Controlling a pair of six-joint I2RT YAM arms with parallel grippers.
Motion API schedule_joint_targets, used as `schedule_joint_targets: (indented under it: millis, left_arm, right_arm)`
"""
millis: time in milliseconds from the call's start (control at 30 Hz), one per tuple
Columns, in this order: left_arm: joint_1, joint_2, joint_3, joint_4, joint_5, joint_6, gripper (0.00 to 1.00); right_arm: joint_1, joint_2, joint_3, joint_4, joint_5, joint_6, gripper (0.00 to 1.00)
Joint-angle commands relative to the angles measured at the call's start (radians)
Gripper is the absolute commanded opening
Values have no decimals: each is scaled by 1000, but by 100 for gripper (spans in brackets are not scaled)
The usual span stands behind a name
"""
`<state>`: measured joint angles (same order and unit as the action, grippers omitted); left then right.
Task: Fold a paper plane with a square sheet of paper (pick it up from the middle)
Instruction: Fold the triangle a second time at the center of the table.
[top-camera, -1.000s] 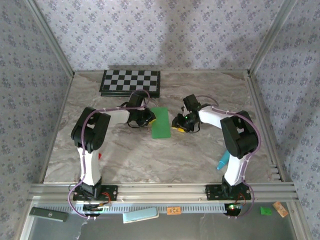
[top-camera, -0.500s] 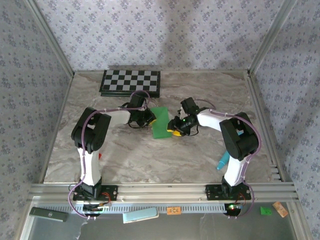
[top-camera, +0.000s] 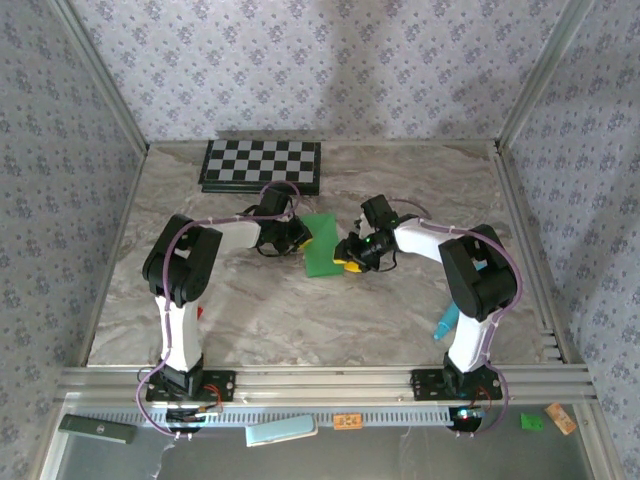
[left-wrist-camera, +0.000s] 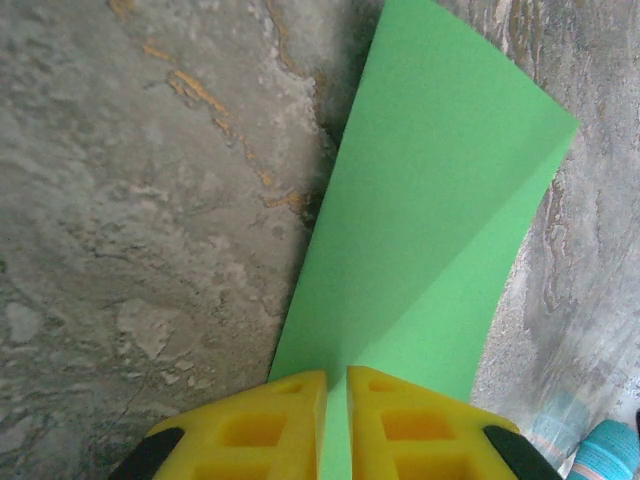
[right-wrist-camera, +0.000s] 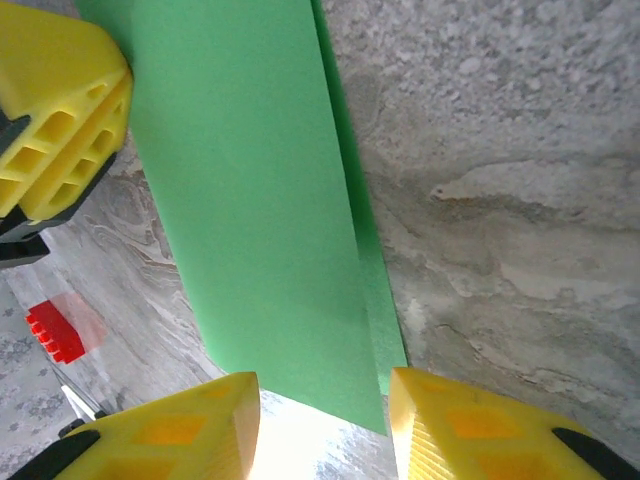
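The square sheet of paper (top-camera: 322, 256) is bright green and lies folded into a narrow strip on the marble table. My left gripper (top-camera: 299, 240) is at its left edge. In the left wrist view the yellow fingers (left-wrist-camera: 250, 430) are nearly together, and the paper (left-wrist-camera: 430, 220) runs into the thin gap between them, so the left gripper (left-wrist-camera: 337, 400) is still slightly open around it. My right gripper (top-camera: 346, 258) is at the strip's right side. In the right wrist view it (right-wrist-camera: 322, 410) stands open, with one end of the paper (right-wrist-camera: 250, 200) reaching between its wide-apart fingers (right-wrist-camera: 470, 430).
A black-and-white checkerboard (top-camera: 262, 165) lies at the back left. A teal marker (top-camera: 447, 322) rests by the right arm's base, and a small red block (top-camera: 201, 312) by the left arm's base. Wallpapered walls close in three sides.
My right gripper has moved left up to the paper's right edge and is still moving. The left gripper and the paper have stayed in place.
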<state>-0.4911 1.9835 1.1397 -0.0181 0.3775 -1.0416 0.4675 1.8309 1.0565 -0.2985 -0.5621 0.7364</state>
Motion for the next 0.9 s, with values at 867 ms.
schedule_joint_targets:
  millis: [867]
  left_arm:
    - [-4, 13, -42, -84, -14, -12, 15]
  right_arm:
    - [-8, -24, -50, 95, -62, 62, 16]
